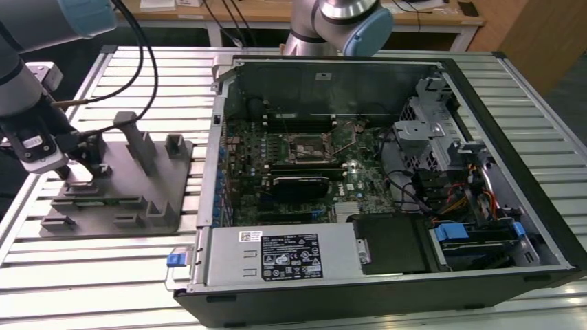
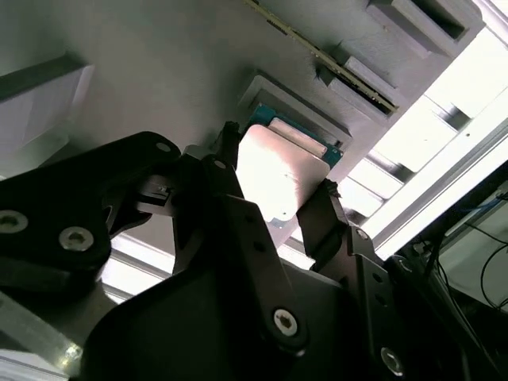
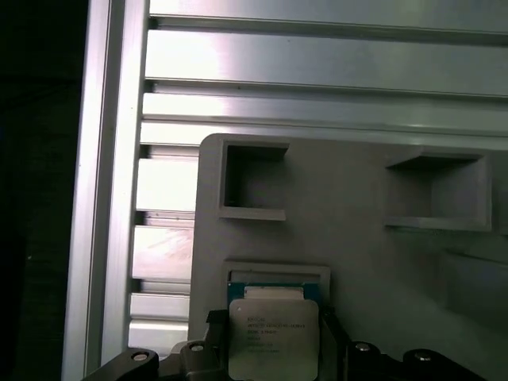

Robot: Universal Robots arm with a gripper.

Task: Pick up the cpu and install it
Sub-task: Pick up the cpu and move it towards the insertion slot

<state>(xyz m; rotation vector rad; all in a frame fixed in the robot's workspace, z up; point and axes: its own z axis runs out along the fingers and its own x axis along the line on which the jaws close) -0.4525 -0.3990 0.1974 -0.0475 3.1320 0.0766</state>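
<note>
Faint print on the cpu (image 3: pixel 274 337), printed label (image 1: pixel 291 256) on the power supply (image 1: pixel 227 267), nothing legible

Item counts: one cpu (image 3: pixel 274 337); one hand (image 2: pixel 276 171) with two fingers (image 2: pixel 208 190); one grey fixture (image 1: pixel 119 199), showing two empty rectangular pockets (image 3: pixel 254 178) in the first wrist view; one open computer case (image 1: pixel 330 82) containing one motherboard (image 1: pixel 275 148); one slatted counter (image 1: pixel 92 275).
</note>
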